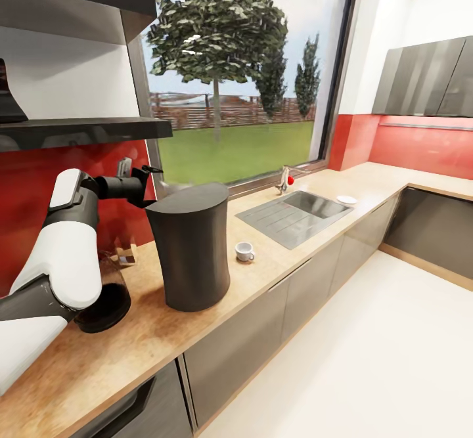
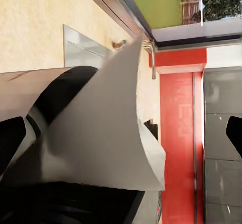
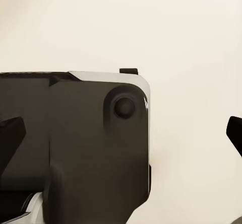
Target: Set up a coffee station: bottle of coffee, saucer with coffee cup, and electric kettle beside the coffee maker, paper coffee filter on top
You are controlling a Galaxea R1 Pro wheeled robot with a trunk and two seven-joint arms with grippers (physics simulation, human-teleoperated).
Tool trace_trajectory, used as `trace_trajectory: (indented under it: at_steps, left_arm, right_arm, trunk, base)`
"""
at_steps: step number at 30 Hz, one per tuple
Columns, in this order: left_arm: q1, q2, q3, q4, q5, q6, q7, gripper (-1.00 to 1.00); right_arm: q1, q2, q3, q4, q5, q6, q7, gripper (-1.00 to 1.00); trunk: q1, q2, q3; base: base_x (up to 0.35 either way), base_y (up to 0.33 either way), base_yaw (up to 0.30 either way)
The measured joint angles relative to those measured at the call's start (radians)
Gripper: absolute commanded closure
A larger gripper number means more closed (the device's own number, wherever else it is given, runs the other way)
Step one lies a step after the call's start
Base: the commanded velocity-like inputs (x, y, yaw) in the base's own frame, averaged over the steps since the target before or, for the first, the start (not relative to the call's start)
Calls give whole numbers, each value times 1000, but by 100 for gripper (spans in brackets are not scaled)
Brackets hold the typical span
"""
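My left gripper (image 1: 144, 180) hovers open just over the back-left rim of a tall dark grey waisted vessel (image 1: 190, 254) on the kitchen countertop (image 1: 263, 274). In the left wrist view its grey wall (image 2: 101, 133) sits between the spread fingertips (image 2: 12, 138). I cannot tell whether it is the coffee maker. A glass carafe (image 1: 108, 303) stands left of it, half behind my arm, with a small brownish thing (image 1: 125, 254) behind. The coffee cup (image 1: 244, 251) rests on the counter right of the vessel. The saucer (image 1: 346, 199) lies beyond the sink. My right gripper (image 3: 123, 133) is open over pale floor.
An inset steel sink (image 1: 295, 215) with a tap (image 1: 284, 180) sits under the window. The kitchen shelf (image 1: 79, 129) hangs above my left arm, with a dark object (image 1: 6, 96) on it at the edge of view. Grey cabinet fronts line the counter, and pale floor spreads to the right.
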Motion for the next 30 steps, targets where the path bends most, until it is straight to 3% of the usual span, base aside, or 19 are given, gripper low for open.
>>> trace_trajectory:
  at_steps: [9, 11, 20, 23, 27, 30]
  left_arm:
    - [0, 2, 8, 5, 4, 0, -1, -100]
    - [0, 4, 9, 5, -33, 15, 2, -100]
    - [-4, 6, 14, -6, -31, 21, -2, -100]
    - [-7, 6, 14, -7, -14, 25, -3, -100]
    - [-10, 14, 10, -8, 61, 27, -3, -100]
    - [-10, 18, 8, -8, 84, 28, -3, -100]
  right_arm:
    - [0, 0, 0, 1, 0, 0, 0, -100]
    - [0, 0, 0, 1, 0, 0, 0, -100]
    - [0, 0, 0, -1, 0, 0, 0, -100]
    - [0, 0, 0, -1, 0, 0, 0, -100]
    - [0, 0, 0, -1, 0, 0, 0, -100]
    - [0, 0, 0, -1, 0, 0, 0, -100]
  trunk:
    - [0, 0, 0]
    - [0, 1, 0]
    - [0, 1, 0]
    - [0, 1, 0]
    - [0, 1, 0]
    - [0, 1, 0]
  base:
    - [0, 0, 0]
    - [0, 0, 0]
    - [0, 0, 0]
    - [0, 0, 0]
    - [0, 0, 0]
    - [0, 0, 0]
